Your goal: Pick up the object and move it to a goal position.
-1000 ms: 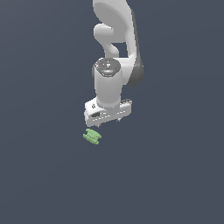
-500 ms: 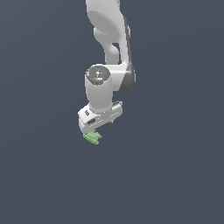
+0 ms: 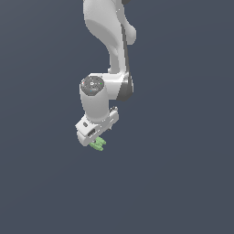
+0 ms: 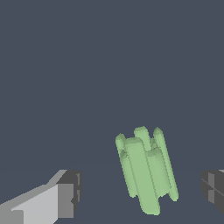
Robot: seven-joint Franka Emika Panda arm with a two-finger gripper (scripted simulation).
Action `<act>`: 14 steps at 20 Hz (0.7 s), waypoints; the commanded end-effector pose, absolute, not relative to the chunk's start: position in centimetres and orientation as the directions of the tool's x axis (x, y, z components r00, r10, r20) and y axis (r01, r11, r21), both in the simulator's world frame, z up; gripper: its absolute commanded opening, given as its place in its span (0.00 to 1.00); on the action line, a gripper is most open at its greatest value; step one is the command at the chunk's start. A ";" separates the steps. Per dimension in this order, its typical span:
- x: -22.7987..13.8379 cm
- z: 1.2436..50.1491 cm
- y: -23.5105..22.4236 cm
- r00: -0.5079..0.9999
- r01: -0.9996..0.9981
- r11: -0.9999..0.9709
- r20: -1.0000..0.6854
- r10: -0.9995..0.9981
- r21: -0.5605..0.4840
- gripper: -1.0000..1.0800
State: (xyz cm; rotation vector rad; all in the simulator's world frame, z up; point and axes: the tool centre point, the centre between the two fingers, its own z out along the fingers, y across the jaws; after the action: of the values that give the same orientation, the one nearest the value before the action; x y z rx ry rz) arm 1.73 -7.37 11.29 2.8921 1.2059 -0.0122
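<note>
The object (image 4: 146, 170) is a small light-green lumpy piece with ridged, finger-like lobes, lying on the dark grey floor. In the wrist view it sits between my two dark fingertips (image 4: 70, 192), nearer the one at the frame's edge, with neither touching it. My gripper (image 4: 142, 192) is open around it. In the exterior view the white gripper (image 3: 97, 137) hangs just above the object (image 3: 98, 145), whose green lobes poke out below the hand, partly hidden by it.
The dark grey floor (image 3: 183, 183) surrounds the arm on every side, with no other objects in sight. The white arm (image 3: 112, 41) rises to the top of the exterior view.
The arm has swung toward the exterior view's left and lowered, bringing the open gripper over the object so that it now covers part of it. The object has not moved.
</note>
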 end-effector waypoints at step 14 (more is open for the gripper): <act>1.8 9.0 -10.5 0.518 0.855 -0.518 -0.001 0.855 0.000 0.96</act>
State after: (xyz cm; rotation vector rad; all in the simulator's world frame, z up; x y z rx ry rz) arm 1.82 -10.31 9.09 2.7476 1.5212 -0.0026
